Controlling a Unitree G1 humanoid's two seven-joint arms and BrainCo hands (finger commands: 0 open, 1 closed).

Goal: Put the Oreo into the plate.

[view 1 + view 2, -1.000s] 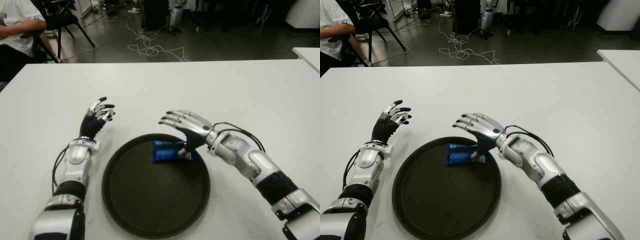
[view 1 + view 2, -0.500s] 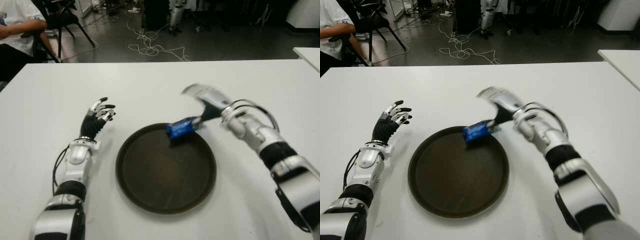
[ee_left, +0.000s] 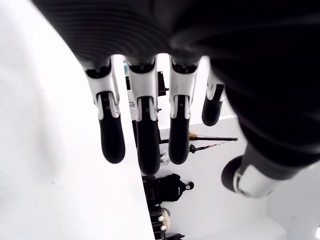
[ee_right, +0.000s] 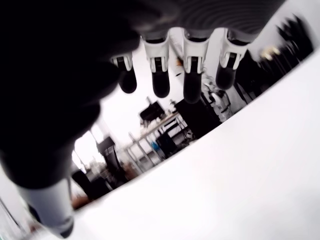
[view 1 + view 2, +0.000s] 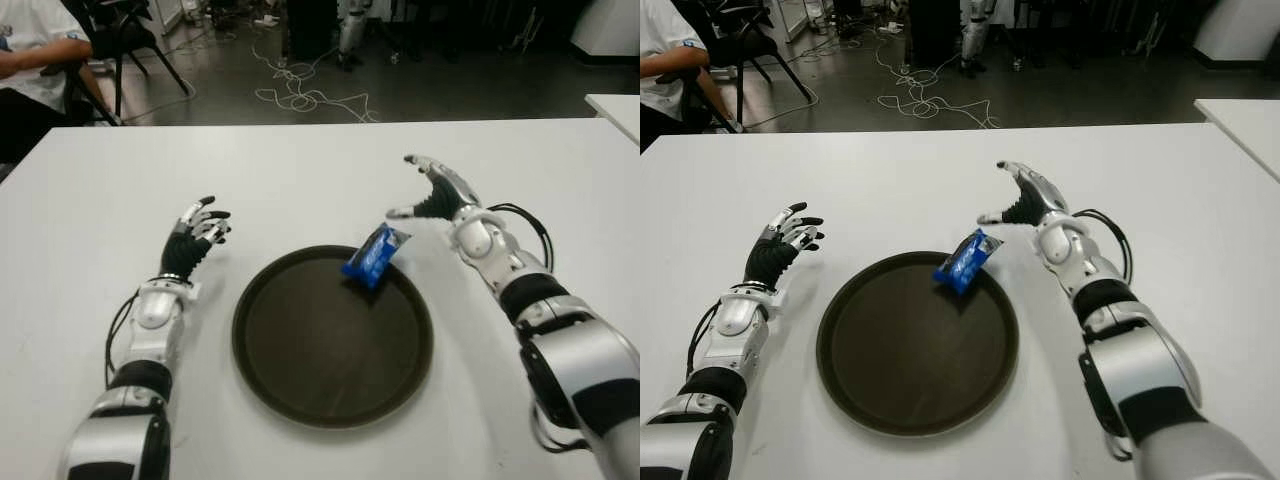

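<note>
1. Oreo pack (image 5: 371,256): you will find the blue packet tilted on the far right rim of the plate (image 5: 300,380), one end inside the dish and the other raised over the edge. No finger touches it.
2. Your right robot hand (image 5: 432,192) shows over the white bench (image 5: 300,170), just beyond and to the right of the packet. Its fingers are spread and hold nothing; the right wrist view confirms four straight fingertips (image 4: 193,90) with only room background beyond them.
3. Your left robot hand (image 5: 197,228) shows to the left of the plate, well apart from the packet, palm turned inward. Its fingers are extended and slack and hold nothing; the left wrist view shows them hanging free beside the bench surface.
4. The plate is a round, dark, shallow dish near the front middle of the bench, between your two arms.
5. Beyond the far bench edge you can see a dark floor with loose white cables (image 5: 300,95), and a seated person (image 5: 30,60) at the far left next to a chair (image 5: 125,35).
</note>
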